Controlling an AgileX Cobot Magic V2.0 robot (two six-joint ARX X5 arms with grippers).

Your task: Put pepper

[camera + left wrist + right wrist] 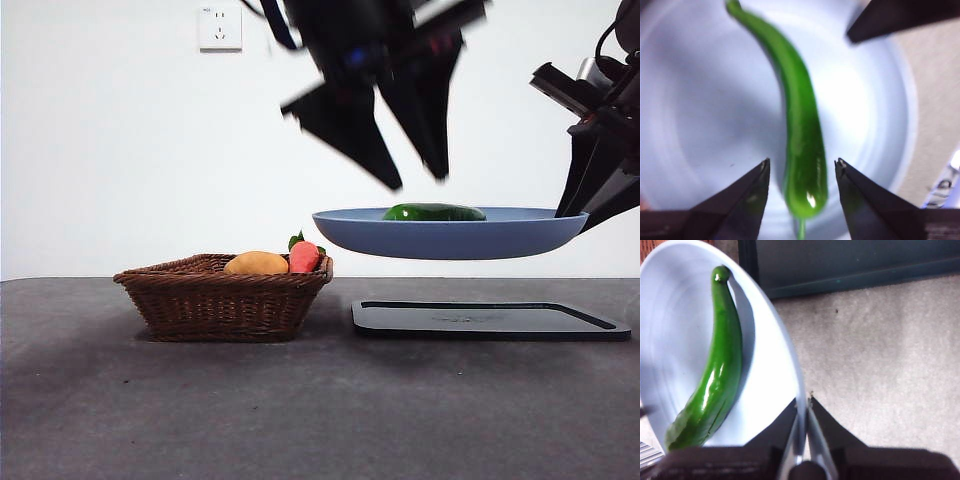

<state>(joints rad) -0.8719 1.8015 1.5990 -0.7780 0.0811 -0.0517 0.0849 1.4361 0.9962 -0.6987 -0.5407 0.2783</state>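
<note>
Probably a lab: bare white wall [120,150], wall socket [220,27], dark table [300,410].

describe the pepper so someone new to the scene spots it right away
Find the blue plate held in the air above the black tray, its rim clamped by the right gripper. The pepper lies in it under the open left gripper: glossy, dark green, long, unlike the round fruit in the basket.

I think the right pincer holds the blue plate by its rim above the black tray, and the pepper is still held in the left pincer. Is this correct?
Not quite. The pepper lies loose on the blue plate; the left pincer is open above it, as the left wrist view shows. The right pincer does hold the rim, above the black tray.
</note>
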